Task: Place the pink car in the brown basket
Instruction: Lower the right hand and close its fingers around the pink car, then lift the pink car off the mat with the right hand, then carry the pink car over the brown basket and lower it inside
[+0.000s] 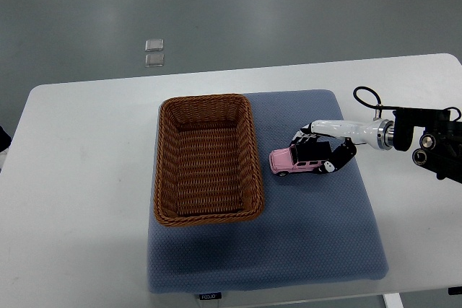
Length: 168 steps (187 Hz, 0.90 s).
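Your right hand (323,151) comes in from the right edge and sits over the pink car (297,161), its fingers curled down around the car's rear and roof. From this steep view the fingers look closed on the car, with one dark fingertip low at the car's back corner and others draped over the top. Whether the wheels have left the pad you cannot tell; the car's shadow lies close beneath it, so judge it as resting on or barely off the blue pad (317,250).

The car lies just beside the brown basket (165,178), to its right, nose pointing toward the basket wall and near it but not touching. That placement suits you: the arm reaches the car from the outside, so the hand holds the end away from the basket and the nose goes in first.

The basket is open and nothing shows inside it, with its long axis running away from you. Its woven rim stands up from the pad, so the likely risk is the car's nose or wheels catching that near wall if you carry it across too low. Lift first, then move left.

You have open room above and behind the car. The pad's right edge and the white surface (72,178) beyond are bare. The left arm does not show.
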Each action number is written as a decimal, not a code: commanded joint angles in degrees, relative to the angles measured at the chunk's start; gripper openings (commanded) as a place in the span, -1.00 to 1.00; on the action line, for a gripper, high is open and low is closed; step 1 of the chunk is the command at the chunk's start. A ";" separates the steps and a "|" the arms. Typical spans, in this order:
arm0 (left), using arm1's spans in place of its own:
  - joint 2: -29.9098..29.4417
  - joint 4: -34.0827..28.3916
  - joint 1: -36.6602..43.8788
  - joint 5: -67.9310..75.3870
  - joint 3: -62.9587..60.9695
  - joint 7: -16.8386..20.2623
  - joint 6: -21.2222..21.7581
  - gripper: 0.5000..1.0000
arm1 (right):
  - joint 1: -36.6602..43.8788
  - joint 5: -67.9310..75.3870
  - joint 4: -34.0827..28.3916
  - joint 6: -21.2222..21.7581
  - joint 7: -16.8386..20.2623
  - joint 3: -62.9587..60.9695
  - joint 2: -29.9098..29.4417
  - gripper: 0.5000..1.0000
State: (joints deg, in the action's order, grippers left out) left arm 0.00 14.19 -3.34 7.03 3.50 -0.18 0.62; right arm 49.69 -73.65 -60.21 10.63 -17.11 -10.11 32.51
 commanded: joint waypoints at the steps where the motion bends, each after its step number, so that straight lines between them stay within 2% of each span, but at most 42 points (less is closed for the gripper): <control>1: 0.00 -0.04 0.00 0.01 -0.07 0.01 -0.01 1.00 | 0.14 0.00 -0.09 0.01 -0.38 0.00 0.10 -0.65; 8: 0.00 -0.04 0.00 0.01 -0.07 0.01 -0.01 1.00 | 0.23 -0.09 -0.09 0.01 -0.55 0.00 0.27 -0.88; 14: 0.00 0.05 0.00 0.01 -0.07 0.01 -0.01 1.00 | 0.32 0.00 -0.17 0.01 -0.90 0.00 0.54 -1.00; 38: 0.00 -0.04 0.00 0.01 -0.07 0.01 -0.01 1.00 | 0.85 0.09 -0.70 0.27 -1.96 -0.18 2.03 -1.00; 66: 0.00 0.05 0.00 0.01 -0.07 0.01 -0.01 1.00 | 4.27 1.14 -3.34 1.06 -2.49 -0.44 6.95 -1.00; 101: 0.00 0.14 0.00 0.01 -0.07 0.01 -0.01 1.00 | 11.92 3.69 -7.47 5.72 -2.40 -1.06 12.05 -1.00; 129: 0.00 0.14 -0.09 0.01 -0.07 0.01 -0.01 1.00 | 15.96 6.59 -8.00 6.16 -1.78 -0.88 10.56 -1.00; 168: 0.00 0.14 -0.09 0.01 -0.07 0.01 -0.01 1.00 | 17.99 7.56 -5.27 4.84 -1.17 0.17 1.06 -1.00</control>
State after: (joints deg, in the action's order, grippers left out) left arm 0.00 14.33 -3.43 7.03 3.43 -0.18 0.62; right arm 66.90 -66.34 -67.28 16.20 -18.40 -10.52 38.14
